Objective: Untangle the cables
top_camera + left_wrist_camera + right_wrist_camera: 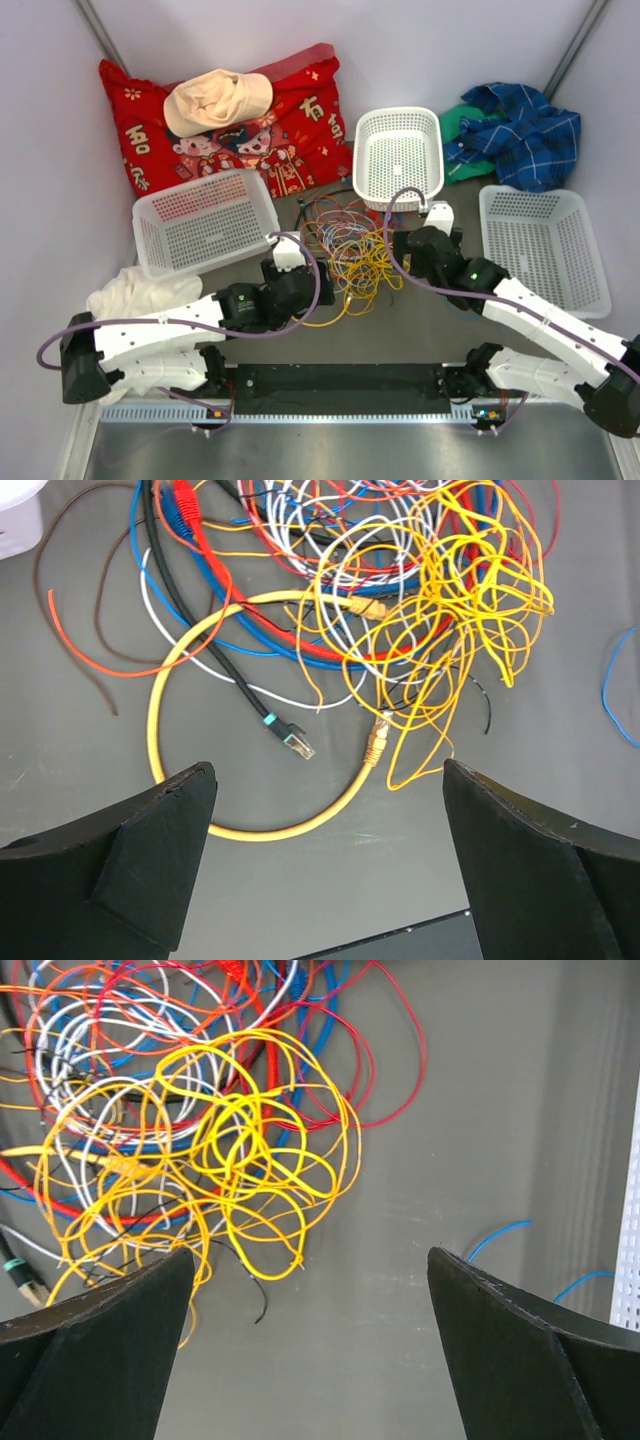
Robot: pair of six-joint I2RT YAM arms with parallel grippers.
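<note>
The cables (345,250) lie in a loose tangle of yellow, red, blue, white, orange and black wires on the grey table between the two arms. In the left wrist view a thick yellow cable (160,710) loops out of the tangle, and a black cable ends in a clear plug (295,742). My left gripper (325,780) is open and empty, just short of that loop. My right gripper (310,1260) is open and empty over bare table, right of the bright yellow wires (250,1150). In the top view the left gripper (292,252) and the right gripper (435,218) flank the tangle.
Three white baskets stand around: back left (205,220), back middle (398,155), right (545,245). A red cushion (300,120) with a cream hat (215,100), a blue plaid cloth (520,120) and a white cloth (140,290) lie nearby. A loose blue wire (500,1232) lies right of the tangle.
</note>
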